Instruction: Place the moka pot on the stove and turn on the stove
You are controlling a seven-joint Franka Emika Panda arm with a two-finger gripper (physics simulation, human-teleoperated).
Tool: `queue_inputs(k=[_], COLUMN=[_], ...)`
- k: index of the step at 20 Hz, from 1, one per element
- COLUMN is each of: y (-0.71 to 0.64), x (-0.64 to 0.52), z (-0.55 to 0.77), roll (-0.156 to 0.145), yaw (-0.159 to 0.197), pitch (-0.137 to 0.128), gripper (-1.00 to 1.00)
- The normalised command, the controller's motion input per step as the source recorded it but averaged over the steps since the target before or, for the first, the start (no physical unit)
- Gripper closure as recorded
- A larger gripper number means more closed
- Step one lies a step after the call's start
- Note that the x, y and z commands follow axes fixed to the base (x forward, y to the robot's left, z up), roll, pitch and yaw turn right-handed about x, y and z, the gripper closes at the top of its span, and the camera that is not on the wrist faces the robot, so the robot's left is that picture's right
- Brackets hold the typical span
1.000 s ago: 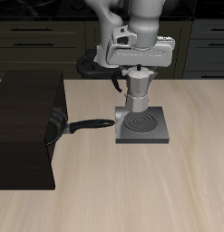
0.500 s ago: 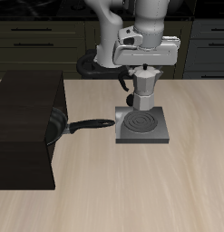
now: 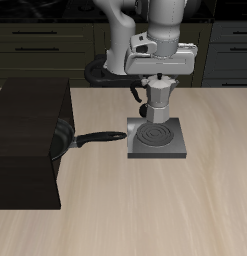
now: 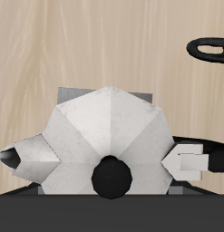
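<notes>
Silver moka pot [image 3: 159, 100] hangs upright in the gripper [image 3: 159, 78], upper centre of the exterior frame, held by its top with the fingers clenched on it. Its base sits at or just over the back part of the stove [image 3: 156, 139]; contact cannot be told from this angle. The coil [image 3: 155, 133] is dark, so the burner looks off. The stove's knob is not clearly visible in either view.

Step in hand, as judged: set the pot down on the coil. To do it well, the arm should bring the pot a little toward the table's front so its base centres on the spiral, then lower straight down with no tilt, and release only once the base is flat on the plate. The frying pan [image 3: 67, 138] handle ends just beside the stove's edge, so the descent should stay clear of it. Knob turn comes after.

Orientation: the pot's long axis is vertical. In the wrist view the pot [image 4: 109, 136] is seen from above, the black lid knob [image 4: 111, 176] facing the camera, grey stove corners showing beside it. The side handle points right and the spout left in that view. The large black box [image 3: 25, 145] sits at centre left, well apart.
</notes>
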Motion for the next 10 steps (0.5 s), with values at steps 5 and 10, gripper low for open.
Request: queue_inputs(k=[5,10], y=[-0.05,-0.01], x=[-0.02,-0.04], z=[-0.08,-0.13], roll=[-0.012,-0.010], yaw=[-0.018,-0.008], pitch=[0.004,-0.002], gripper=[1.00,1.00])
